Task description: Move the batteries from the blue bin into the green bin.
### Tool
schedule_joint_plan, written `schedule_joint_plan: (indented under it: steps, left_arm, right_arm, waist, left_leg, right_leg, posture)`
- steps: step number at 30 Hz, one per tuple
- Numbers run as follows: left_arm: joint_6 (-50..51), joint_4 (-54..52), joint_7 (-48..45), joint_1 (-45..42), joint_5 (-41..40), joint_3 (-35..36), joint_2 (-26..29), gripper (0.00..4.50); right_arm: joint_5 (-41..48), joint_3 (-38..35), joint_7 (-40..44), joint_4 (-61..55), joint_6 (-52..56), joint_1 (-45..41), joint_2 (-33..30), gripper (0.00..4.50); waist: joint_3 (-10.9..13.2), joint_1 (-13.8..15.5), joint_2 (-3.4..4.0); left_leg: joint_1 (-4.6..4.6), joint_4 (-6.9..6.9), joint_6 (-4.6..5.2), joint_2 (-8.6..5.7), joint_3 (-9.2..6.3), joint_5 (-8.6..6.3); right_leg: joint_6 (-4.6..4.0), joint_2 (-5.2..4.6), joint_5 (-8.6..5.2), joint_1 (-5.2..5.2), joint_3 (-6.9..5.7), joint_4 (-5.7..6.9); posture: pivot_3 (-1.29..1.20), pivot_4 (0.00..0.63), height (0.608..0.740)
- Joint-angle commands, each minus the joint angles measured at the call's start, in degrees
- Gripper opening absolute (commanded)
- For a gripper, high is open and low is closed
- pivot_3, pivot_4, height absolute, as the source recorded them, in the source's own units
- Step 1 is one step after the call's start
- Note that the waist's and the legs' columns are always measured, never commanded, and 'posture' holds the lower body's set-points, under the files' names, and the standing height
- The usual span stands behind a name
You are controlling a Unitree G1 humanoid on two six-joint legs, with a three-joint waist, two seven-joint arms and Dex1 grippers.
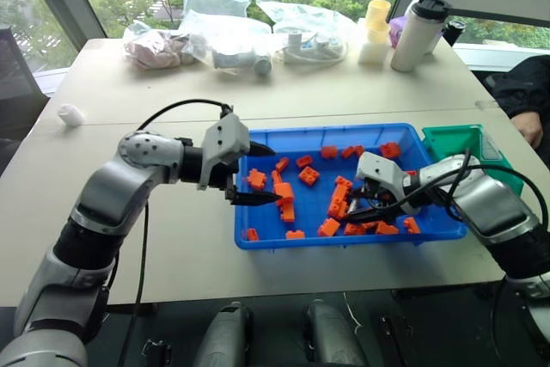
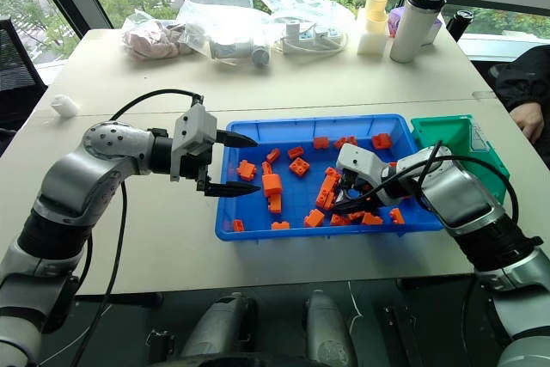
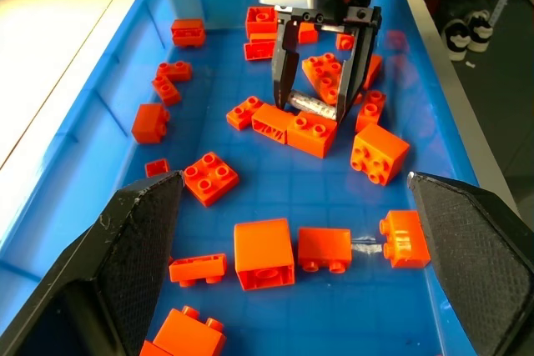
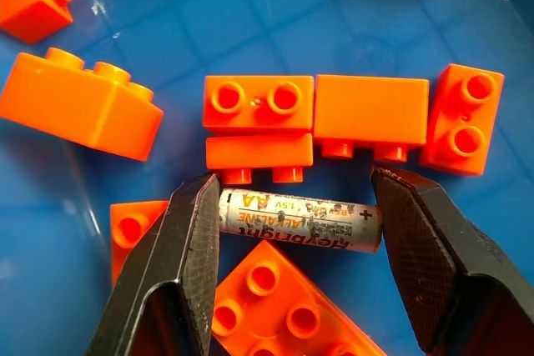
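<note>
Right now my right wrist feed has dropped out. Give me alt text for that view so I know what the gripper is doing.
The right gripper straddles a silver battery lengthwise, one black finger at each end, both fingers pressing on it. The battery is held just above the floor of the blue bin among orange bricks, one of them just under it.

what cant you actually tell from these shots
- Inside of the green bin: head views, its own walls and the right arm hide the floor, so contents are unknown.
- Second battery: none shows in the left wrist view, orange bricks could hide one.
- Person's hand: cut off by the picture edge.
</note>
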Motion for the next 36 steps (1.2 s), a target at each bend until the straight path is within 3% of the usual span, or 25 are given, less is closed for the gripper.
schedule_joint_plan:
  steps: [1,6,10,13,19,26,28,31,36]
  left_arm:
    - [-1.0,-0.6,0.2,-0.7,0.0,1.1,-0.2,4.5]
    - [-0.4,-0.3,0.6,-1.5,-1.8,2.2,-2.0,4.5]
    - [-0.3,1.4,1.5,-3.4,-3.1,1.5,-6.8,4.5]
    - [-2.0,3.9,1.3,-4.8,-1.6,0.0,-8.9,4.5]
    - [-5.5,9.5,1.3,-7.8,0.2,-1.1,-13.1,4.5]
    - [-6.8,11.3,-0.1,-8.2,1.5,-1.6,-13.5,4.5]
    - [-6.1,11.0,-0.2,-8.0,1.0,-1.1,-13.3,4.5]
    - [-5.7,10.4,-0.2,-7.7,0.7,-0.8,-12.9,4.5]
    - [-5.6,10.0,0.2,-7.1,0.9,-0.3,-12.1,4.5]
  right_arm:
    - [0.6,-5.2,-0.3,-0.5,0.0,-1.5,-2.3,2.18]
    - [2.0,-13.4,-2.6,0.4,0.2,-2.3,-4.8,2.18]
    - [2.9,-26.5,-10.1,3.7,2.5,-2.9,-5.9,2.18]
    - [1.4,-31.5,-14.7,4.6,2.7,0.4,-7.0,2.18]
    - [-0.3,-36.6,-20.4,7.7,2.1,7.4,-7.6,2.18]
    - [-0.6,-38.2,-25.3,13.2,-0.2,9.0,-6.2,2.18]
    - [-0.1,-38.3,-25.9,13.9,-0.7,8.6,-5.7,3.21]
    - [-0.3,-37.6,-26.6,14.3,-1.6,8.1,-5.2,4.4]
    - [-0.5,-38.0,-28.1,15.6,-4.8,5.8,-4.7,4.4]
  waist:
    - [0.0,0.0,0.01]
    - [0.0,0.0,0.01]
    - [0.0,0.4,0.01]
    - [0.0,0.4,0.0]
    - [0.0,0.0,0.01]
    - [0.0,-0.1,0.09]
    - [0.0,-0.1,0.09]
    - [0.0,-0.1,0.09]
    - [0.0,-0.1,0.09]
  left_leg:
    - [0.0,0.0,0.0,0.0,0.0,0.0]
    - [-0.01,0.0,0.0,-0.02,0.0,0.0]
    - [-0.03,0.0,0.0,-0.04,0.0,0.0]
    - [-0.03,0.0,0.0,-0.06,0.01,0.0]
    - [-0.01,-0.01,0.0,-0.06,0.05,0.0]
    - [0.03,-0.04,0.0,-0.01,0.1,0.0]
    - [0.02,-0.02,0.0,-0.03,0.11,0.0]
    - [0.02,-0.02,0.0,-0.03,0.11,0.0]
    - [0.02,-0.02,0.0,-0.03,0.11,0.0]
  right_leg:
    - [0.0,0.0,0.0,0.0,0.0,0.0]
    - [0.0,-0.03,0.0,0.0,0.0,0.0]
    - [0.0,-0.06,0.0,0.0,-0.01,0.01]
    - [0.0,-0.09,0.0,0.0,0.0,0.0]
    - [0.0,-0.06,0.0,0.0,0.02,0.02]
    - [0.0,0.02,0.0,-0.02,0.08,0.04]
    - [0.0,0.0,0.0,-0.02,0.08,0.04]
    - [0.01,-0.01,0.0,-0.02,0.09,0.04]
    - [0.01,0.0,0.0,-0.02,0.09,0.04]
  posture:
    - [0.0,0.15,0.74]
    - [0.0,0.15,0.74]
    - [0.0,0.15,0.74]
    - [0.0,0.15,0.74]
    - [0.0,0.15,0.74]
    - [0.0,0.15,0.74]
    - [0.0,0.15,0.74]
    - [0.0,0.15,0.74]
    - [0.0,0.15,0.74]
